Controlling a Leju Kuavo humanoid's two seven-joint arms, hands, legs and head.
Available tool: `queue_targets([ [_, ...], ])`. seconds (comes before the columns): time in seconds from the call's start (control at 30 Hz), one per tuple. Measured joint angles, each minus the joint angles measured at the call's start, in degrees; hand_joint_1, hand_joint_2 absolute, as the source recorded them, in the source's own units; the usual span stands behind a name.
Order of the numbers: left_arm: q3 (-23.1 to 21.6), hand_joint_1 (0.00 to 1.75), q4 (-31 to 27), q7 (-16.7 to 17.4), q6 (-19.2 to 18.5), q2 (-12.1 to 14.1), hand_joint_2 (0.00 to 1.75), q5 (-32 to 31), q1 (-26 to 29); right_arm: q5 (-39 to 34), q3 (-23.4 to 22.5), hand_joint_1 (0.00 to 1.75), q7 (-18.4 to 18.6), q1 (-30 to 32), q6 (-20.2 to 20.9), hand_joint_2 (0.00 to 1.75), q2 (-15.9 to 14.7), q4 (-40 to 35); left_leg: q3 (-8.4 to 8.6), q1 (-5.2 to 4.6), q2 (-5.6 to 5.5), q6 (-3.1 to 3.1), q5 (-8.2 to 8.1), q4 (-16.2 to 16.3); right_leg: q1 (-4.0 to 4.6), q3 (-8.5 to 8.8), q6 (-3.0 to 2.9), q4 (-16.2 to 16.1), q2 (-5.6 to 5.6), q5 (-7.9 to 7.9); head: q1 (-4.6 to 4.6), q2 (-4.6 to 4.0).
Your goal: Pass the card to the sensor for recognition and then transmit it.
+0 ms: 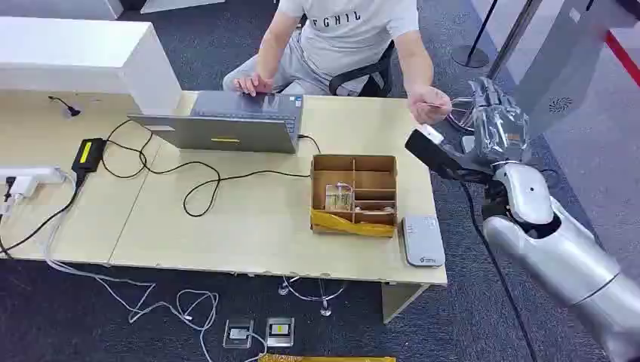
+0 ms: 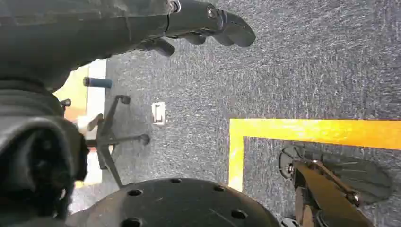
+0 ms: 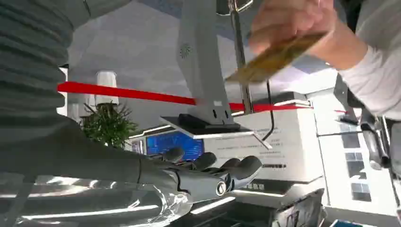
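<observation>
Right hand (image 3: 208,177) empty beneath person's hand (image 3: 288,21) holding card (image 3: 274,56).

The only readable text is "FGHIL", or letters close to that, printed in dark capitals across the chest of the grey T-shirt (image 1: 349,30) worn by the person seated at the table's far side.

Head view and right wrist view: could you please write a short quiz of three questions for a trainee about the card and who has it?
1. True or false: the right hand holds the card.
2. The grey sensor lies: A) beside the cardboard box; B) inside it; C) in the right hand.
3. Who grips the card?

Key: 1 false, its fingers are spread and hold nothing; 2 A; 3 the seated person.
</observation>
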Motion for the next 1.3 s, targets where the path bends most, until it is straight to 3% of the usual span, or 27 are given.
queue_targets([
  [0.2, -0.37, 0.0, 0.0, 0.15, -0.09, 0.02, 0.0, 0.24, 0.06, 3.83, 2.56, 0.0, -0.98, -0.24, -0.29, 1.75, 3.32, 5.9, 0.04, -0.01, 0.01, 0.0, 0.0, 0.01, -0.01, 0.0, 0.0, 0.0, 0.0, 0.0, 0.0, 0.0],
  [0.5, -0.39, 0.0, 0.0, 0.85, -0.2, 0.04, 0.0, 0.72, 0.13, 6.95, 4.17, 0.0, -1.03, 0.5, -2.6, 1.75, 5.09, 9.42, 0.07, 0.0, 0.05, -0.01, 0.0, 0.01, 0.0, 0.0, 0.0, 0.0, 0.01, 0.0, -0.02, 0.0],
  [0.53, -0.39, 0.0, 0.0, 1.14, -0.2, 0.04, 0.0, 0.57, 0.14, 7.36, 4.13, 1.55, -0.94, 0.73, -2.6, 1.75, 5.13, 9.7, 0.07, 0.0, 0.05, -0.01, 0.0, 0.01, 0.0, 0.0, 0.0, 0.0, 0.02, 0.0, 0.02, 0.0],
  [0.57, -0.39, 0.0, 0.0, 1.18, -0.04, 0.04, 0.0, 0.52, 0.15, 7.72, 3.95, 1.75, -0.85, 0.99, -2.6, 1.75, 5.18, 9.92, 0.08, -0.01, 0.06, -0.01, 0.0, 0.01, -0.01, 0.0, 0.0, 0.0, 0.02, 0.0, 0.0, 0.0],
  [0.97, -0.52, 0.0, 0.0, 0.83, 0.44, -0.22, 0.0, -0.92, 0.18, 10.73, -1.56, 1.75, -0.2, 5.04, -4.39, 1.75, 5.29, 10.44, 0.14, -0.01, 0.11, -0.01, -0.01, 0.03, -0.01, 0.0, 0.01, -0.01, 0.05, 0.01, 0.0, 0.0],
  [1.03, -0.74, 0.0, 0.0, 0.55, 0.37, -0.28, 0.0, -1.49, 0.2, 11.98, -3.07, 1.75, -0.06, 5.97, -4.42, 1.75, 5.22, 10.29, 1.02, -0.02, 0.12, 0.0, 0.01, 0.03, -0.02, -0.07, 0.04, -0.01, 0.08, 0.05, 0.02, 0.0],
  [1.3, -2.03, 0.0, 0.0, 0.79, 0.24, -0.57, 0.0, -3.72, -0.1, 12.74, -9.84, 1.75, 0.0, 8.67, -4.42, 1.75, 2.71, 6.88, 1.1, -0.06, 0.16, 0.0, 0.02, 0.06, -0.06, -0.02, 0.05, -0.01, 0.11, 0.07, 0.02, 0.0],
])
